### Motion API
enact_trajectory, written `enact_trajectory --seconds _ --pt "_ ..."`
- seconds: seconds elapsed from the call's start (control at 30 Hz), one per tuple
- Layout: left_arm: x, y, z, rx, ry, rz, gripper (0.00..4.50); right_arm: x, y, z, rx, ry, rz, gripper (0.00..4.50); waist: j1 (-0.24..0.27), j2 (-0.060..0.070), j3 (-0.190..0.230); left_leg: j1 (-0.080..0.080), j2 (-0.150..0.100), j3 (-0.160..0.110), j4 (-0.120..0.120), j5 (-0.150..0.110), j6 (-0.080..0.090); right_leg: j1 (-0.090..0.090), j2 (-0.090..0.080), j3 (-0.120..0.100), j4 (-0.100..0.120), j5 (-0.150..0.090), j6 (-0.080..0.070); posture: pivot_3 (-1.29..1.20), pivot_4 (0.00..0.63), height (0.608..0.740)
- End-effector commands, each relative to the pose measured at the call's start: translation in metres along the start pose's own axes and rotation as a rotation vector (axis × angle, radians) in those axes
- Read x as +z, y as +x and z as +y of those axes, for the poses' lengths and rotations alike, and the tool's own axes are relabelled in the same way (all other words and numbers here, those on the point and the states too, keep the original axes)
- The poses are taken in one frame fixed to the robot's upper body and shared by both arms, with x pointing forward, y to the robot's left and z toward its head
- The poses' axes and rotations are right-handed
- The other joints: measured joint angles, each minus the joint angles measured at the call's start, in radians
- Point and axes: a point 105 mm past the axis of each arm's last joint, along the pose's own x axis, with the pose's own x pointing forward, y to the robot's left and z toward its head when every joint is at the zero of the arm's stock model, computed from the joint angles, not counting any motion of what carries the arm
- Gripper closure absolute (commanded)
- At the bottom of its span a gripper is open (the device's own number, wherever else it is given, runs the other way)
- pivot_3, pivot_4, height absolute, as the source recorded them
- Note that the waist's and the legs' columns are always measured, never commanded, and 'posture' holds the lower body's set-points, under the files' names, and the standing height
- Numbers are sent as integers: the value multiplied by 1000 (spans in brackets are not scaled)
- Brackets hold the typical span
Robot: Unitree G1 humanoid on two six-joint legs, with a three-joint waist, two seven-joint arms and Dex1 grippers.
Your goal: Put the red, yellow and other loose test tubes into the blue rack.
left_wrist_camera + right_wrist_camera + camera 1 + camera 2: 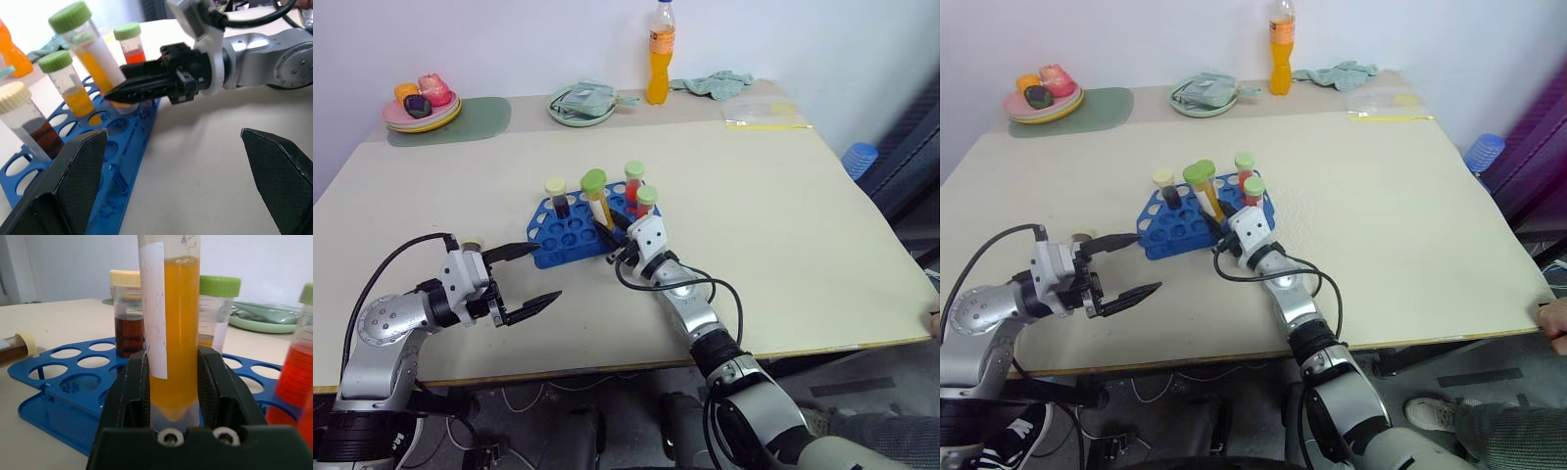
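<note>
Looking down from the head, a blue rack is seen near the middle of a pale table, with five capped tubes at it. A dark tube with a cream cap, two red tubes and a shorter green-capped tube are standing in the rack. A yellow tube with a green cap is gripped low on its body by the right gripper, jaws closed on it, and is held tilted over the rack's near side. The left gripper is held apart from the rack at the table's near left, jaws spread wide and empty. A loose tube is lying on the table just beyond it. Plates, a cloth and an orange bottle are set along the far edge.

From the left wrist, its two wide-set fingers are seen with nothing between them; the right gripper's black fingers are closed on the yellow tube above the rack's holes.

From the right wrist, the yellow tube's tapered end is clamped between the two pads; whether it is seated in a hole cannot be told. The loose tube is lying on the table past the rack's end.
</note>
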Motion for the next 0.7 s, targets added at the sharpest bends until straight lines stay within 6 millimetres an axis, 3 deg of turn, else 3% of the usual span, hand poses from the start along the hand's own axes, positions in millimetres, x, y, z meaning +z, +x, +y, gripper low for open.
enact_trajectory --seconds 0.03,0.2,0.43,0.47,0.7 --pt "8 -4 3 14 43 -4 0 4 4 3 5 11 -18 3670 0 0 0 0 0 0 0 0 0 0 0 0 0 0 0 0 150 740" --pt "9 -4 3 19 42 -5 0 1 1 5 18 75 -16 3670 0 0 0 0 0 0 0 0 0 0 0 0 0 0 0 0 150 740" --pt "8 -1 2 11 41 -7 0 11 -10 -5 21 69 -66 258 0 0 0 0 0 0 0 0 0 0 0 0 0 0 0 0 150 740" --pt "8 -1 2 10 39 -7 0 13 -16 -6 38 43 -71 65 1 0 0 0 0 0 0 0 0 0 0 0 0 0 0 0 150 740" --pt "1 0 2 14 8 5 0 33 -73 -18 102 -50 -45 65 7 0 0 0 -1 0 0 0 0 1 -1 0 -1 0 0 0 150 740"
